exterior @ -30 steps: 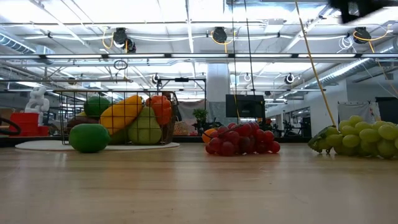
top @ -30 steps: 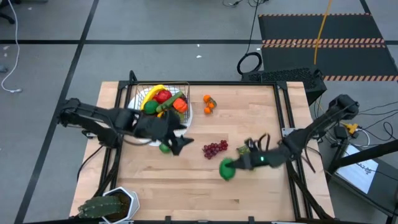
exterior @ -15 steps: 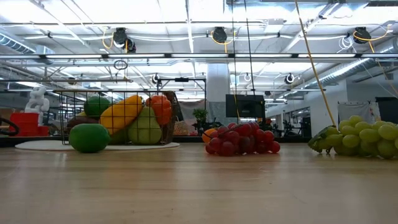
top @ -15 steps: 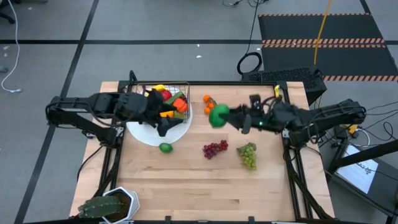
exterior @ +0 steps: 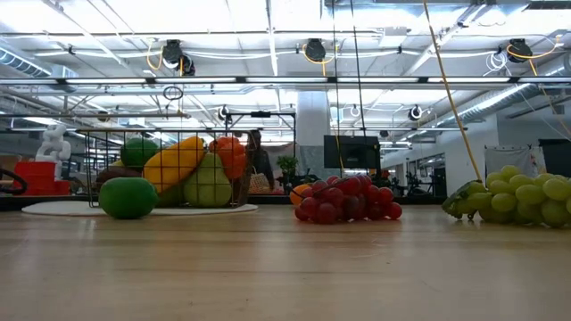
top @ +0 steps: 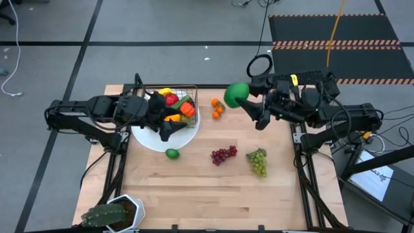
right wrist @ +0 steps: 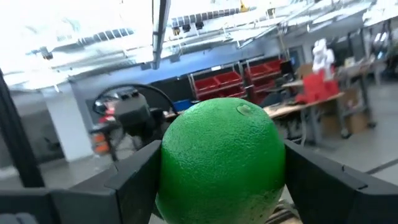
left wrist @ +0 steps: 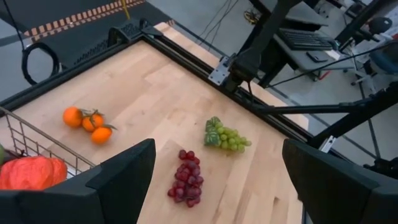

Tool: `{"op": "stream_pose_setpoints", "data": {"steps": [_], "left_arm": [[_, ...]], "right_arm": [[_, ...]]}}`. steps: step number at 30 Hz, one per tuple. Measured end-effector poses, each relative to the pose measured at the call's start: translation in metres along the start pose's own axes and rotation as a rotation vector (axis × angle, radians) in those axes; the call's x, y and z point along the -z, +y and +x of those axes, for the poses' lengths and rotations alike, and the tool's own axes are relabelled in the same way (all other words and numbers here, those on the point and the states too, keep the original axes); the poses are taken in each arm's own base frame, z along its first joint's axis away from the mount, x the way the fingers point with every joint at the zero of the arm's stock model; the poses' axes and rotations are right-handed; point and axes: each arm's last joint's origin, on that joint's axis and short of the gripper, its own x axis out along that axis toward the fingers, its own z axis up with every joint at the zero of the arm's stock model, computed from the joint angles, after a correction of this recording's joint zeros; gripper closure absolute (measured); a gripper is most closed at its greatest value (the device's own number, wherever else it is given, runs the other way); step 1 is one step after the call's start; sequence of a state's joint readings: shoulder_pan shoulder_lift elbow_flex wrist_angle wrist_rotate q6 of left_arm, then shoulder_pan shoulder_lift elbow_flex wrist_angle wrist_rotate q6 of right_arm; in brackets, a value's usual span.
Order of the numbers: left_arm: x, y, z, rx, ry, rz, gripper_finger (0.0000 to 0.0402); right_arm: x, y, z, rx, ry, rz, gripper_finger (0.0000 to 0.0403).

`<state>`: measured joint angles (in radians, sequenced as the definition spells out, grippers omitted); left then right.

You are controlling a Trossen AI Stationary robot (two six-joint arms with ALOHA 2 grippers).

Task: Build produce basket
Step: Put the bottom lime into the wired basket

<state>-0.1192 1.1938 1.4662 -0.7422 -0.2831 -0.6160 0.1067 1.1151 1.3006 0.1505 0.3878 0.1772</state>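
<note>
- Count, loose on the counter (top: 194, 188): one lime (top: 171, 153), one bunch of purple grapes (top: 223, 155), one bunch of green grapes (top: 257, 160), three small oranges (top: 217, 108) in a cluster
- One more green round fruit (top: 236, 94), clamped between the fingers of the right pincer (top: 244, 102), held above the counter's far edge; in the right wrist view the fruit (right wrist: 221, 165) fills the space between both fingers
- One basket (top: 169, 103), on a round white plate (top: 162, 137) at the far left part of the counter, under the left pincer (top: 169, 126); its long axis runs left to right in the high view
- In the basket, low view: yellow, green and red-orange pieces packed close; exact count cannot be told
- Left pincer fingers stand wide apart with nothing between them; it hangs over the plate's near side
- The oranges lie between the two pincers, near the far edge
- Both grape bunches lie nearer than the right pincer, mid-counter; the green one's long axis runs roughly far to near, the purple one's roughly left to right
- The lime lies just nearer than the left pincer, off the plate's rim
- The near half of the counter is open wood; a potted plant (top: 113, 215) sits at the near left corner
</note>
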Motion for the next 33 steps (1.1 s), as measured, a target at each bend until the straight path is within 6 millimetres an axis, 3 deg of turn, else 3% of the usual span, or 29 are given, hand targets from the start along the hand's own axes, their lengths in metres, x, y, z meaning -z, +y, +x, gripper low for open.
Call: {"op": "stream_pose_setpoints", "data": {"steps": [6, 23, 33], "left_arm": [[-0.003, 0.004, 0.002, -0.031, -0.015, -0.004, 0.0051], [-0.011, 0.017, 0.006, -0.091, -0.036, 0.031, 0.0051], [-0.009, 0.018, 0.006, -0.075, -0.009, 0.062, 0.0051]], "right_arm": [[-0.004, -0.006, -0.001, 0.025, -0.015, -0.032, 0.0112], [-0.01, -0.028, 0.004, 0.099, -0.086, 0.686, 0.0112], [-0.011, -0.028, 0.004, 0.091, -0.098, 0.806, 0.0112]]}}
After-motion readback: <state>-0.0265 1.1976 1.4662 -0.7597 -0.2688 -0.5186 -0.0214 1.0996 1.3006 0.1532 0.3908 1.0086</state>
